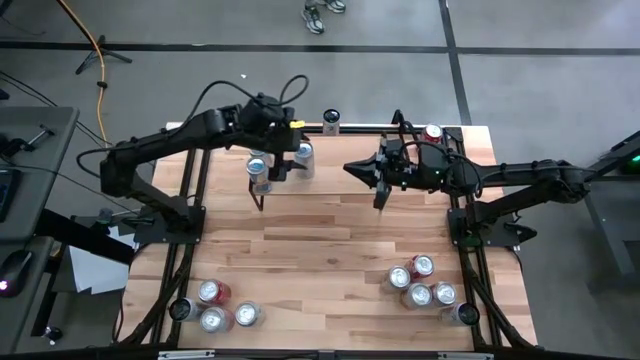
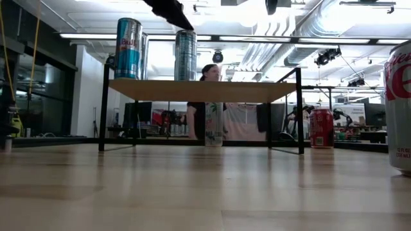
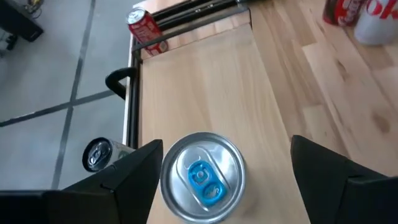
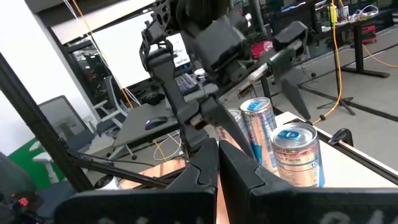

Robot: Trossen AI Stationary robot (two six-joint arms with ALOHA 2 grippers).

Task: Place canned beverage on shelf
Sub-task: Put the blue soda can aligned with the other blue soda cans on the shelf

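The shelf (image 2: 199, 91) stands at the table's far side, a light wood plank on black rod legs. Three tall silver-blue cans stand upright on its left part (image 2: 128, 48). My left gripper (image 1: 272, 180) is open above one of them, the blue-tabbed can (image 3: 202, 176), with one finger on each side of its top. The right finger stands well clear of the can. My right gripper (image 1: 380, 195) is shut and empty over the shelf's middle; it also shows in the right wrist view (image 4: 217, 168). My left gripper comes at the blue-tabbed can from above, at a slant. One finger (image 3: 134, 171) lies right by the can's rim (image 3: 166, 177), and I cannot tell whether it touches. The can stands upright on the shelf.
A silver can (image 1: 331, 120) and a red can (image 1: 432, 132) stand on the table's far edge behind the shelf. Groups of cans stand near the front left (image 1: 215, 305) and the front right (image 1: 425, 285). The shelf's right part (image 3: 211, 81) is bare wood. A person shows beyond the table (image 2: 209, 74).
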